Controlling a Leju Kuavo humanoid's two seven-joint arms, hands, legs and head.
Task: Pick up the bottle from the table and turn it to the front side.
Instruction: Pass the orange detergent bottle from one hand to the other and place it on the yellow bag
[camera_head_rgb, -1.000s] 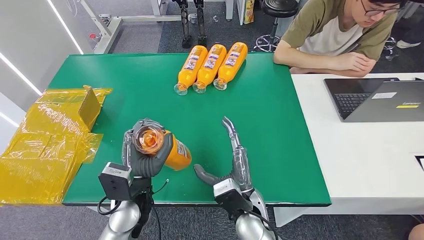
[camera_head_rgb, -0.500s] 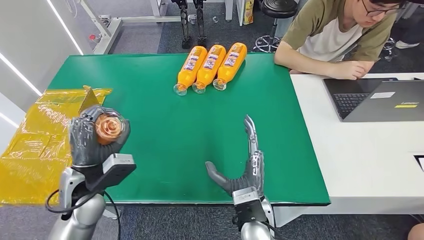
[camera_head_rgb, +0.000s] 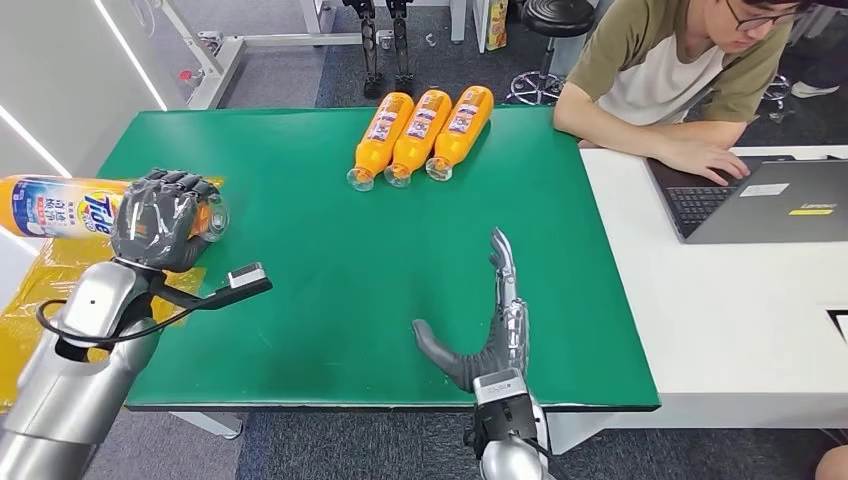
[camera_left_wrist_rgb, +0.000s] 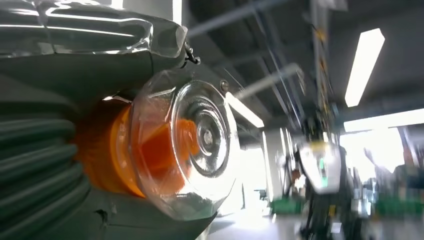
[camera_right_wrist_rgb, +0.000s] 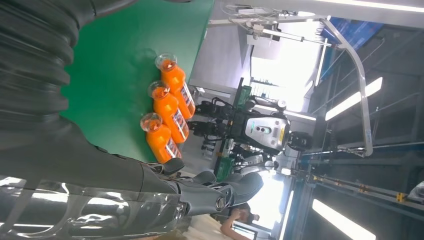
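Note:
My left hand (camera_head_rgb: 160, 218) grips an orange Tide bottle (camera_head_rgb: 60, 205) near its clear cap and holds it sideways in the air over the table's left edge, its printed label facing me. The left wrist view shows the clear cap (camera_left_wrist_rgb: 187, 145) close up against the hand (camera_left_wrist_rgb: 45, 165). My right hand (camera_head_rgb: 488, 325) stands open above the green table (camera_head_rgb: 330, 230) near its front edge, fingers stretched out and thumb apart, holding nothing. In the right wrist view the right hand (camera_right_wrist_rgb: 150, 190) has straight fingers.
Three orange bottles (camera_head_rgb: 422, 130) lie side by side at the table's far edge, caps toward me, also seen as bottles (camera_right_wrist_rgb: 167, 107) from the right wrist. A cardboard box covered in yellow tape lies at the left. A person (camera_head_rgb: 690, 70) types on a laptop (camera_head_rgb: 760, 195) on the white desk at the right.
My left arm has swung left and turned the bottle from cap-toward-me to lying sideways with its label showing. The right hand has stayed at about the same height. The person's hand has moved onto the laptop.

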